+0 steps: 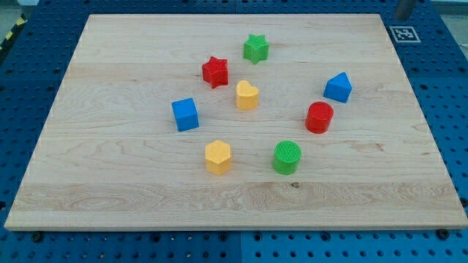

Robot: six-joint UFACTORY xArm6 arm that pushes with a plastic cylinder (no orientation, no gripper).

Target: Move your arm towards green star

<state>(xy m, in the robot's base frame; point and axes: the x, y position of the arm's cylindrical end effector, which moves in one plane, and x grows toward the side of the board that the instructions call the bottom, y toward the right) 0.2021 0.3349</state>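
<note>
The green star [256, 48] lies on the wooden board [110, 183] near the top middle. A red star [215, 71] lies just below and left of it, and a yellow heart [247, 95] below it. A short grey end of the rod shows at the view's top right corner. My tip [403, 15] is there, just beyond the board's top right corner, far to the right of the green star and touching no block.
A blue cube [185, 114] lies at centre left. A yellow hexagon [218, 157] and a green cylinder [287, 157] lie lower down. A red cylinder [319, 117] and a blue prism-like block [338, 87] lie at the right. A marker tag [404, 33] is by the top right corner.
</note>
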